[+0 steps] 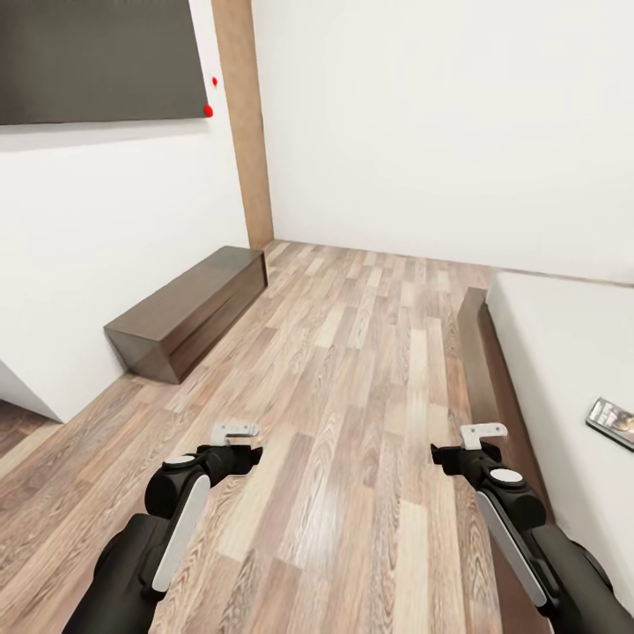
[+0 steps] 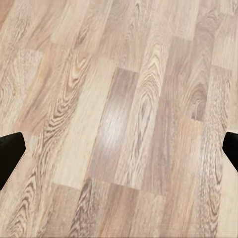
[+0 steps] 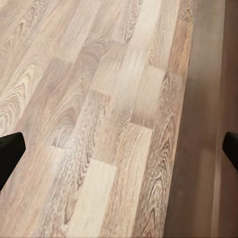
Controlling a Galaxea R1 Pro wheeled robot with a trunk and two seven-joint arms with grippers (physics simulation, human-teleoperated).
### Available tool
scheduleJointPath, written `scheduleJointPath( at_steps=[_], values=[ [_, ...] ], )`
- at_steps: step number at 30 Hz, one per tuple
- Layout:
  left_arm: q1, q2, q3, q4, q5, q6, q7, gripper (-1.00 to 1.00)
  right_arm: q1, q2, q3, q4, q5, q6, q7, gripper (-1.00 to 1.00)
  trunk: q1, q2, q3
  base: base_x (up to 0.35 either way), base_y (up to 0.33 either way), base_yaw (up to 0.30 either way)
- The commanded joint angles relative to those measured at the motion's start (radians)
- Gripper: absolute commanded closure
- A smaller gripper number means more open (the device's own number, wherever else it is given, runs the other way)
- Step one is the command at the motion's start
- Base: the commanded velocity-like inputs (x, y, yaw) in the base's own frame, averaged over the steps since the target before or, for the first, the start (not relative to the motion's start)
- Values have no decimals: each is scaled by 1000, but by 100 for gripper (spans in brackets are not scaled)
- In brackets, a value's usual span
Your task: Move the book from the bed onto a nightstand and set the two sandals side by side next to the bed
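The book (image 1: 614,421), dark with a pale band, lies flat on the light-grey mattress of the bed (image 1: 563,343) at the right edge of the head view. The bed's dark brown frame (image 1: 478,352) runs along the floor beside it. My left gripper (image 1: 239,458) hangs low over the wood floor, open and empty, its dark fingertips (image 2: 11,154) far apart. My right gripper (image 1: 456,458) is also open and empty, with fingertips (image 3: 10,154) spread over the planks close to the bed frame (image 3: 225,99). The book is to the right of and beyond the right gripper. The sandals and nightstands are out of view.
A long low dark TV bench (image 1: 189,313) stands against the white wall at the left, under a dark screen (image 1: 97,57). A wooden pillar (image 1: 242,114) marks the far corner. Wood-plank floor (image 1: 352,370) stretches between bench and bed.
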Motion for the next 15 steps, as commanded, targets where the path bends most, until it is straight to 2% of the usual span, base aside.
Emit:
scheduleJointPath(
  at_steps=[1,15],
  values=[
    [-1,0,-1,-1,11,4,10,-100,-1,-1,3,-1,-11,3,-10,-100,-3,7,2,331,0,0],
    [-1,1,-1,-1,12,4,10,-100,-1,-1,3,-3,-11,3,-10,-100,-57,105,46,331,0,0]
  ],
)
